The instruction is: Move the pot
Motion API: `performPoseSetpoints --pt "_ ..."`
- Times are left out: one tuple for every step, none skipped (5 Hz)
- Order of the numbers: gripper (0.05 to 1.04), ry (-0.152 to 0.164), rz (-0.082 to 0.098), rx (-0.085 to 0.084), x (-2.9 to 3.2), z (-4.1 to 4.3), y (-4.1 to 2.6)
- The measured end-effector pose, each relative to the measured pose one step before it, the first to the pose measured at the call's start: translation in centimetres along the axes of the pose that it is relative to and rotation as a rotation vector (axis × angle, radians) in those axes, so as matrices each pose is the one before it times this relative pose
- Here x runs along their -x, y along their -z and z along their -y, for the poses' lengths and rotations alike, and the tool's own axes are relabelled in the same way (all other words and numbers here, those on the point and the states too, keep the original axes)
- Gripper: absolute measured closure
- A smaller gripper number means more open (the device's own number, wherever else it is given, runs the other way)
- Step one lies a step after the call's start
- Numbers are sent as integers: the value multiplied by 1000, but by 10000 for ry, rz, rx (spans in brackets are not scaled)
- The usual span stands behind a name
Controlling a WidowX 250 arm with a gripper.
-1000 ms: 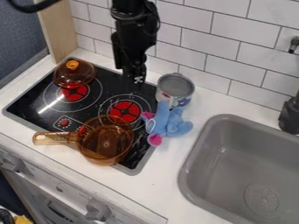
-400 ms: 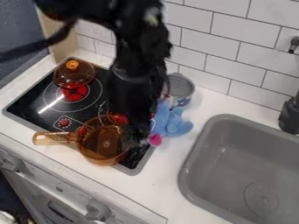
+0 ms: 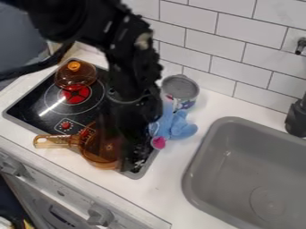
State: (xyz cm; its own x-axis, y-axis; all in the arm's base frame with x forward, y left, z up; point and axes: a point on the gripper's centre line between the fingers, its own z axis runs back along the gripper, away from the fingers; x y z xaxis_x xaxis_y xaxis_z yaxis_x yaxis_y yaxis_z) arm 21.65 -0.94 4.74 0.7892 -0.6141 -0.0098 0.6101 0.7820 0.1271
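Pot (image 3: 97,156), round, see-through amber, long-handled, sits lower left. Black gripper (image 3: 133,157): apart or together, I cannot tell.

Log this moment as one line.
Move pot | tool low, hiding part of pot | pot at front edge of stove | lid on stove | grip unclear

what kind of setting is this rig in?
Looks like a toy kitchen: a stove top with red-centred burners set in a white counter, a grey sink beside it, and white tiles behind.
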Motion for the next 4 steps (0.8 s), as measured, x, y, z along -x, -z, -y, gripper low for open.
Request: performPoseSetpoints --pt "84 -128 2 329 230 -130 1088" --pt "84 77 232 399 126 -247 1476" --pt "84 90 276 237 -171 -218 1284" --pt "124 269 359 239 -441 -63 946"
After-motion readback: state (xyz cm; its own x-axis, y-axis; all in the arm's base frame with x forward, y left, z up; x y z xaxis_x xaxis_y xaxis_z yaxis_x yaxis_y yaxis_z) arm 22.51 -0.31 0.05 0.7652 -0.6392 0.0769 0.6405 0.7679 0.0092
